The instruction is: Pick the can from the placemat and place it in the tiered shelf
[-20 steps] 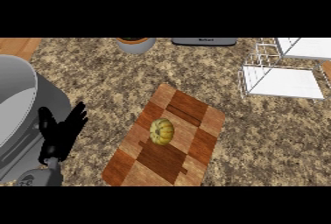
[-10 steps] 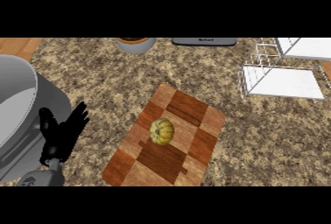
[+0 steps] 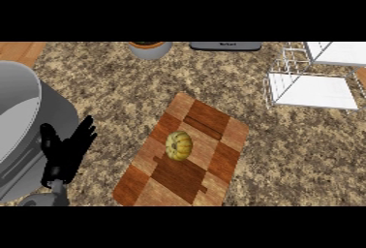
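A yellow-green can [image 3: 178, 145], seen from above, stands near the middle of the wooden checkered placemat [image 3: 214, 121]. The white wire tiered shelf [image 3: 314, 89] is at the upper right of the counter. My left hand [image 3: 66, 152] shows at the lower left, black, fingers straight and pointing up, well left of the placemat and touching nothing. My right hand does not show.
A large grey rounded body [image 3: 25, 126] fills the left edge beside my left hand. A grey pot with an orange rim [image 3: 150, 48] and a dark appliance [image 3: 225, 46] stand at the counter's far edge.
My left hand has drifted slightly lower in the view. The can and placemat have not moved.
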